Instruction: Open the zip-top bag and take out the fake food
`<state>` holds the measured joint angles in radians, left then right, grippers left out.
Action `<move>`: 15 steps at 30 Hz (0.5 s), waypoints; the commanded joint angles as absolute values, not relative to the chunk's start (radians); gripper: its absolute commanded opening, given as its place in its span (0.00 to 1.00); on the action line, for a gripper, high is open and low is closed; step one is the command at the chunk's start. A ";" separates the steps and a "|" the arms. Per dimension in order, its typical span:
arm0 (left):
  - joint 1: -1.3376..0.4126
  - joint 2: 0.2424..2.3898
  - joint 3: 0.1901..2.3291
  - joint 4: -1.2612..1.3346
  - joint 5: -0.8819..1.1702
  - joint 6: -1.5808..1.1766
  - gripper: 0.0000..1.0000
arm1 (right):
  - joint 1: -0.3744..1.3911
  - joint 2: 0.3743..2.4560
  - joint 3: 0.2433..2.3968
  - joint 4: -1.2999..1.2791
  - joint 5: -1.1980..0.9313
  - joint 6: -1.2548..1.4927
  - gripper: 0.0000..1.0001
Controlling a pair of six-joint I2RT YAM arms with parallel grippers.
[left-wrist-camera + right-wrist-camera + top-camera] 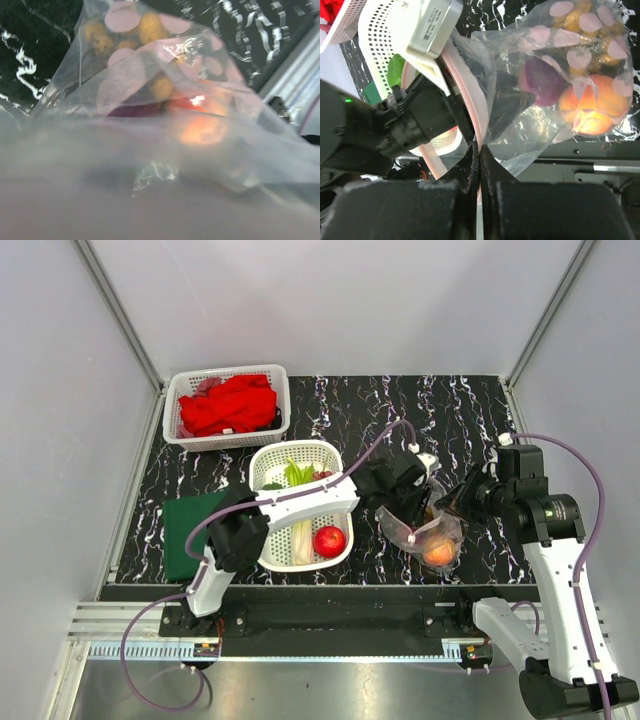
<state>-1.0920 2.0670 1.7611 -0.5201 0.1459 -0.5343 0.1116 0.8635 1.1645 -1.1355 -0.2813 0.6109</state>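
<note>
— Jaws on the left arm first: spread or closed?
— I cannot tell. That wrist view is fogged by film against the lens, and from above they are buried at the mouth of the clear, crinkly, pink-dotted zip-top bag (428,532) with its pinkish zip strip.
— Where does the bag lie?
— On the desk (440,410), just right of the white perforated oval basket (268,454), between the two arms. The right jaws are pressed together, pinching the bag's lip beside the strip.
— Which step is this?
— The mouth looks open, so I judge that emptying is under way (a red plastic apple (329,540) and a green-white toy leek (300,535) lie in the oval basket). Inside the bag are a yellow-brown berry bunch (577,20), a purple toy onion (542,80) and an orange plastic peach (438,554).
— What does the next move need?
— Probably a deeper reach by the left jaws and a firm close on one piece, with the lip held taut. The thin film may drag along.
— And the surroundings?
— The desk is black with white marble veins. A dark green cloth (185,525) lies at the left, and a red cloth (230,405) sits in a white rectangular basket (225,439) behind. Pale panel walls (330,300) surround it all.
</note>
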 commanded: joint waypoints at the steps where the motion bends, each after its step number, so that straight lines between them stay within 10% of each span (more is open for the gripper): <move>1: -1.107 2.088 1.761 -0.518 0.048 -0.546 0.46 | 0.114 0.839 1.160 -1.172 -0.258 0.627 0.00; 15: -1.117 2.213 1.763 -0.525 -0.121 -0.618 0.69 | 0.114 0.793 1.140 -1.212 -0.259 0.620 0.00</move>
<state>-1.1217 2.1574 1.7588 -0.5209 -0.0166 -0.5838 0.1116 0.8154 1.1343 -1.1805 -0.2710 0.6231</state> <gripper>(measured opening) 0.676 0.010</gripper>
